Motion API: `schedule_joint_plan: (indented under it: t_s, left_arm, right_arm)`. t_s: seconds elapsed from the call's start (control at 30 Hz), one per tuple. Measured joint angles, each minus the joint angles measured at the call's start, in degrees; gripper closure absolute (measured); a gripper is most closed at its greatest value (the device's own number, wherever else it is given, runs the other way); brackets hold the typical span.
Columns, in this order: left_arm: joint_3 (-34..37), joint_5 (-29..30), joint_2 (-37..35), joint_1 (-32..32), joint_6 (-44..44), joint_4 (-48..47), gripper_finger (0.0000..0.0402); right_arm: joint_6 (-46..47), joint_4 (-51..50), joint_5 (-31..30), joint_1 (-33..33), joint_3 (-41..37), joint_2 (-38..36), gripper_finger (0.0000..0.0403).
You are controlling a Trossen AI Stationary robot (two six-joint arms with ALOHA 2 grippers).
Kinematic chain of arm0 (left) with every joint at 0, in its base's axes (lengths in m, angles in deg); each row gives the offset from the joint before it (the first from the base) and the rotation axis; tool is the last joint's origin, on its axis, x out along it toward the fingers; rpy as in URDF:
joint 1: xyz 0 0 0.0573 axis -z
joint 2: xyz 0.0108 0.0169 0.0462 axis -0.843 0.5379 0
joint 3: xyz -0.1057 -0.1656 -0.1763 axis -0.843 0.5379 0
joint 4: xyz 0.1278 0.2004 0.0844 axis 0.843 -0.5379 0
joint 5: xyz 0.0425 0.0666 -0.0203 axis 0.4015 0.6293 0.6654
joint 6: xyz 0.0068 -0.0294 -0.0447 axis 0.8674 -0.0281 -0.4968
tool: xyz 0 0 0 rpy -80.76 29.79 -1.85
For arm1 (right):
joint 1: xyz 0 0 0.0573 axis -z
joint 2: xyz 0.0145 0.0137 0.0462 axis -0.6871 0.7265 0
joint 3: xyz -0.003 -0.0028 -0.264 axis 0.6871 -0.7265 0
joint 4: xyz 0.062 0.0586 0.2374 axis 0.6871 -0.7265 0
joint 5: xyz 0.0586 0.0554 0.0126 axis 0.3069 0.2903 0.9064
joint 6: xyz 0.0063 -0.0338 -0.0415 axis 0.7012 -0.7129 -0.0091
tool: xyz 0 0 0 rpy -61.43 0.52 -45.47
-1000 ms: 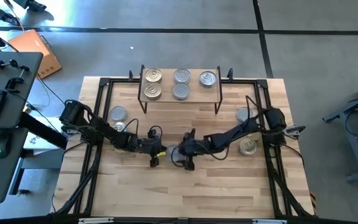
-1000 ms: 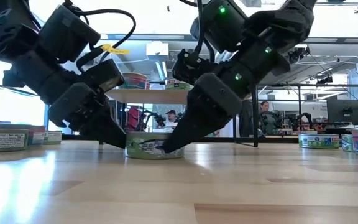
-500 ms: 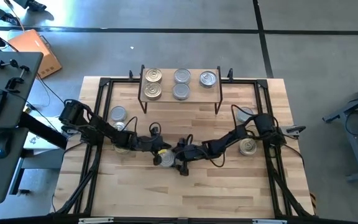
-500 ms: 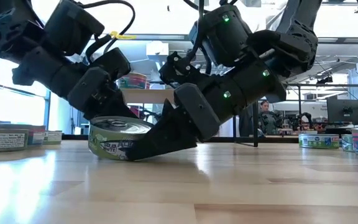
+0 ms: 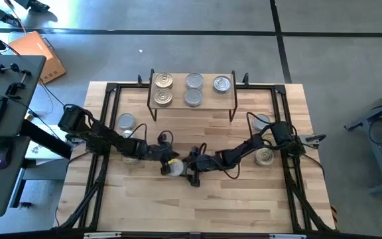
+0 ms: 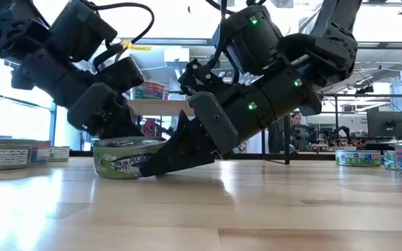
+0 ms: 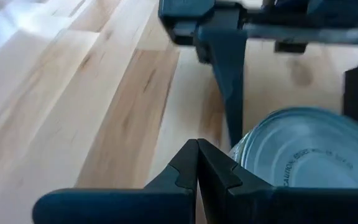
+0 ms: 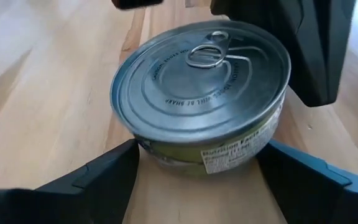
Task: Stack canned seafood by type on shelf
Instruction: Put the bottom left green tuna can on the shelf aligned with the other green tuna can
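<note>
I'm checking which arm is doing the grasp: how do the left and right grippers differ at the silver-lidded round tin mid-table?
The left gripper is shut, fingertips pressed together beside the silver-lidded tin; the right gripper is open, a finger on each side of it. The left holds nothing; the right straddles the tin. Both sit low at the wooden table.

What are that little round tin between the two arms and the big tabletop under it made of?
The short round silver-lidded tin looks like metal: its shiny lid has pressed rings and a pull tab, above a printed, probably paper, label. The pale butcher-block tabletop looks like wood: joined strips with visible grain and a smooth, slightly glossy finish.
</note>
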Motion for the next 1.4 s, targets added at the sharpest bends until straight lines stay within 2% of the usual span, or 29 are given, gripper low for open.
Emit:
schedule_joint_plan:
  t_s: [0.53,0.67,0.83,0.93,1.03,1.13,1.4]
  left_arm:
    - [0.15,2.01,-0.52,-0.07,2.48,-3.63,0.0401]
    - [0.15,2.97,-5.08,-0.11,3.7,-7.41,0.0401]
    - [0.15,4.53,-14.01,-0.1,5.5,-16.95,0.0401]
    - [0.15,3.39,-18.79,1.34,5.38,-23.39,0.0401]
    - [0.15,1.89,-21.42,3.96,1.73,-29.21,0.0401]
    - [0.37,1.93,-21.0,6.66,-2.11,-29.82,0.0401]
    - [0.42,3.97,-13.19,8.31,-3.38,-20.69,0.0401]
  right_arm:
    - [-0.01,-3.0,-1.27,0.01,-0.02,-1.22,0.0082]
    - [1.2,-4.72,-1.66,0.01,-0.11,-1.93,0.0082]
    - [1.18,-5.08,-1.66,0.05,-0.11,-1.99,0.0082]
    - [0.14,-6.33,-1.72,0.05,-0.09,-2.42,0.0082]
    - [-0.47,-8.01,-2.77,-0.19,-0.09,-3.11,0.0082]
    - [-0.63,-8.82,-3.63,-0.28,-0.09,-3.45,0.0082]
    - [-1.31,-9.67,-3.67,-0.59,0.28,-3.5,0.0082]
